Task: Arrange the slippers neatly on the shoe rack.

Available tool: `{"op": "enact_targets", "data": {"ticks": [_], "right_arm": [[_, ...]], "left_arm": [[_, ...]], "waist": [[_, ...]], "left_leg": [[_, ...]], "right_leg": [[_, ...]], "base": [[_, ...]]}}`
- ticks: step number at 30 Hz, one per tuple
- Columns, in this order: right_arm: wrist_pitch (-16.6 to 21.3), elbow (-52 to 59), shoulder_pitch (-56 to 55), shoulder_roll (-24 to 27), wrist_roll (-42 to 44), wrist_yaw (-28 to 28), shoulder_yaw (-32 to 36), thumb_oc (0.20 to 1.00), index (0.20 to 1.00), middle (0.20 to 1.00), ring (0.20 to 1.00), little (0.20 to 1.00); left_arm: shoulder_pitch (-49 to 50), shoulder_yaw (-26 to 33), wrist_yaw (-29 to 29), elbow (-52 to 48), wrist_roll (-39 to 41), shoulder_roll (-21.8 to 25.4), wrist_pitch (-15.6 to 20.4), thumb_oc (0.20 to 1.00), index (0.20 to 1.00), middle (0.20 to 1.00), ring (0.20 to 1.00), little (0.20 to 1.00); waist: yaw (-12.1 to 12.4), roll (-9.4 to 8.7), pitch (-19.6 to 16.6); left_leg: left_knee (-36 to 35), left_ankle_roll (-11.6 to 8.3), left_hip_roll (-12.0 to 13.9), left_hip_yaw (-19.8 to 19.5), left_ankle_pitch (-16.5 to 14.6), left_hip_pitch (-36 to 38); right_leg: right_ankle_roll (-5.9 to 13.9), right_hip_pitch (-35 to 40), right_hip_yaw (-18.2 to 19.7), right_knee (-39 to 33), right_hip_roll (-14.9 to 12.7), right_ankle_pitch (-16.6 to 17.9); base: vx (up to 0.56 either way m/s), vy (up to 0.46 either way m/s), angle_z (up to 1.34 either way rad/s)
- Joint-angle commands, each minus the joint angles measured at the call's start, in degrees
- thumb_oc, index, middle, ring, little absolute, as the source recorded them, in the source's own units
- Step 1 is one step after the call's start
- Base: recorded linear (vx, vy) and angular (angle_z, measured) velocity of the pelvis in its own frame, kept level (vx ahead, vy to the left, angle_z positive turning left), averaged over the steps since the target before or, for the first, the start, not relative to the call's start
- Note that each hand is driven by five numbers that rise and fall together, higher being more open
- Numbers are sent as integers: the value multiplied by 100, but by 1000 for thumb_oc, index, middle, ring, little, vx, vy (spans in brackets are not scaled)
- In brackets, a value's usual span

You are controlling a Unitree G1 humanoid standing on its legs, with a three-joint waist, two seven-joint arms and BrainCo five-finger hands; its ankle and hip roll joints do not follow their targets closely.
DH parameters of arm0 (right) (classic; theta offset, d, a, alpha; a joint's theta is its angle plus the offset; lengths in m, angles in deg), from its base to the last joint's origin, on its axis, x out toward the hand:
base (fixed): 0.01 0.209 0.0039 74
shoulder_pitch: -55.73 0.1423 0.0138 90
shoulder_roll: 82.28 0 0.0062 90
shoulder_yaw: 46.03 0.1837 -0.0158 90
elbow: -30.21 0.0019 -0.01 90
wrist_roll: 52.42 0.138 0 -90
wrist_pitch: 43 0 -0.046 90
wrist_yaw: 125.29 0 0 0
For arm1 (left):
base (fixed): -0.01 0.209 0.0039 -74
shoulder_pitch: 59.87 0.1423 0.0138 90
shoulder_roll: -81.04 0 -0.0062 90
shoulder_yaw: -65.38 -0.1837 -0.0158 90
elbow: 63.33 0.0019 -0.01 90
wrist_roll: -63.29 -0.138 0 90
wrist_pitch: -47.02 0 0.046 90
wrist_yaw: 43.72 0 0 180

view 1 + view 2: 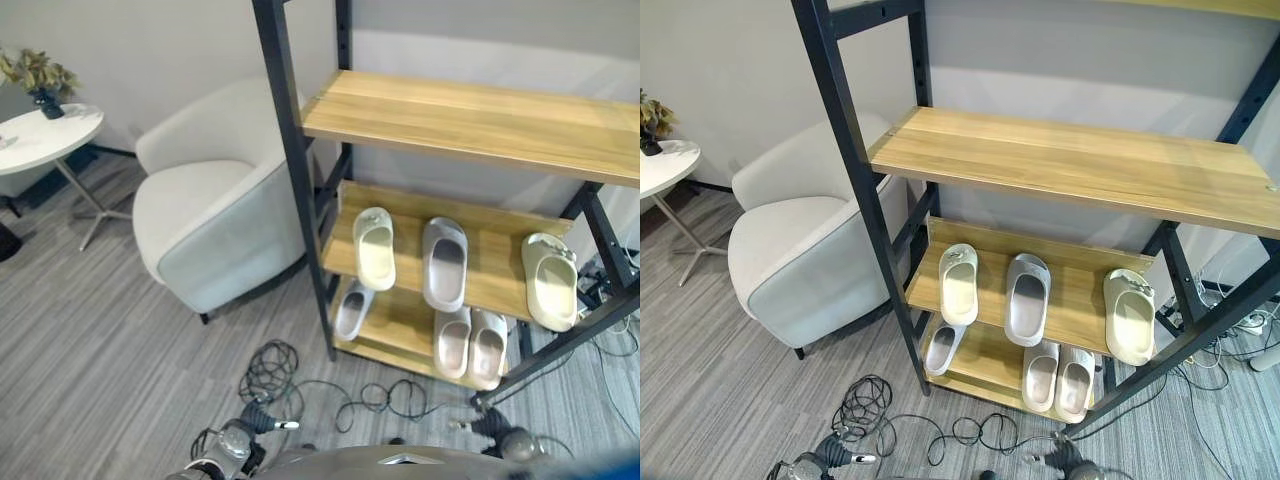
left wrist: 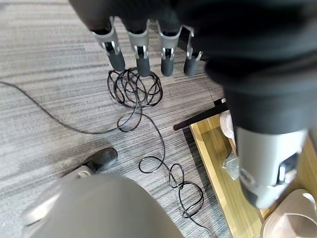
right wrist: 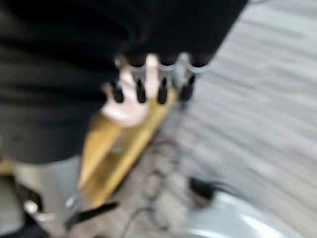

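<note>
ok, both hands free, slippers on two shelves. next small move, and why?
Probably reach the left hand toward the lone grey slipper at the left end of the bottom shelf. It lies angled and apart from the grey pair, while the middle shelf's three slippers look roughly parallel. Both hands hang open, holding nothing, right hand included.

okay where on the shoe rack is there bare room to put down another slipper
The wide upper wooden shelf is bare. On the middle shelf, wood shows between the grey slipper and the cream slipper at its right end. The bottom shelf is crowded at the right by a beige pair.
</note>
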Motion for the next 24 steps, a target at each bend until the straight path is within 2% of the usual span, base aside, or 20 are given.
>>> {"op": "enact_targets", "data": {"ticks": [1,2,3,4,5,6,7,13,19,20,24], "right_arm": [[777,1703,-390,628,-444,-41,-238,1000,1000,1000,1000,1000],[685,2191,-709,680,-844,38,-231,1000,1000,1000,1000,1000],[744,3604,-1367,941,-1687,87,-153,1000,1000,1000,1000,1000],[731,3628,-1391,953,-1685,97,-143,1000,1000,1000,1000,1000],[978,4597,-2015,1174,-2048,157,-8,1000,1000,1000,1000,1000],[973,4611,-2034,1182,-2046,164,1,1000,1000,1000,1000,1000],[1046,5191,-2314,1478,-2040,232,167,1000,1000,1000,1000,1000],[1070,5918,-2719,1903,-1547,545,369,1000,1000,1000,1000,1000],[1155,6533,-2824,2100,-2466,-408,966,1000,1000,1000,1000,1000],[1154,6533,-2824,2100,-2471,-413,965,1000,1000,1000,1000,1000],[881,6309,-2311,1987,-3203,-1029,1133,1000,1000,1000,1000,1000]], "left_arm": [[5,59,-109,-229,-197,161,272,1000,1000,1000,1000,1000],[78,106,-130,-326,-247,146,270,1000,1000,1000,1000,1000],[209,238,-178,-294,-272,112,313,1000,1000,1000,1000,1000],[219,230,-180,-294,-273,104,314,1000,1000,1000,1000,1000],[297,284,-293,-279,-360,77,390,1000,1000,1000,1000,1000],[306,277,-294,-278,-361,72,391,1000,1000,1000,1000,1000],[363,264,-324,-387,-373,87,434,1000,1000,1000,1000,1000],[484,259,-342,-441,-394,111,473,1000,1000,1000,1000,1000],[581,311,-541,-232,-440,-9,499,1000,1000,1000,1000,1000],[578,311,-542,-229,-441,-11,500,1000,1000,1000,1000,1000],[580,262,-558,-293,-493,-95,497,1000,1000,1000,1000,1000]], "waist": [[-121,-159,104],[-194,-178,109],[-282,-201,116],[-273,-193,116],[-328,-218,101],[-322,-211,99],[-366,-223,89],[-384,-243,28],[-451,-253,-20],[-450,-252,-18],[-393,-246,-39]], "left_leg": [[602,93,-175,120,-188,-506],[597,110,-168,178,-202,-495],[599,137,-152,294,-192,-489],[597,138,-149,300,-218,-462],[604,150,-142,372,-212,-454],[601,150,-140,375,-238,-430],[592,140,-129,414,-253,-396],[557,113,-92,469,-267,-355],[528,113,-56,542,-298,-289],[528,113,-56,543,-298,-289],[509,145,-60,550,-328,-254]], "right_leg": [[546,-216,135,709,-360,-546],[556,-239,169,720,-363,-534],[588,-296,261,741,-359,-497],[589,-273,264,743,-357,-521],[612,-296,314,730,-364,-478],[613,-274,314,728,-363,-500],[638,-280,336,712,-370,-481],[669,-292,313,669,-377,-448],[714,-316,332,694,-363,-437],[714,-317,333,696,-362,-438],[713,-297,310,694,-367,-443]], "base": [[-19,49,-12],[-20,42,-27],[-16,42,-35],[-13,43,-39],[24,15,-39],[17,23,-32],[25,12,-18],[10,5,-9],[4,1,-1],[0,0,0],[0,0,0]]}}
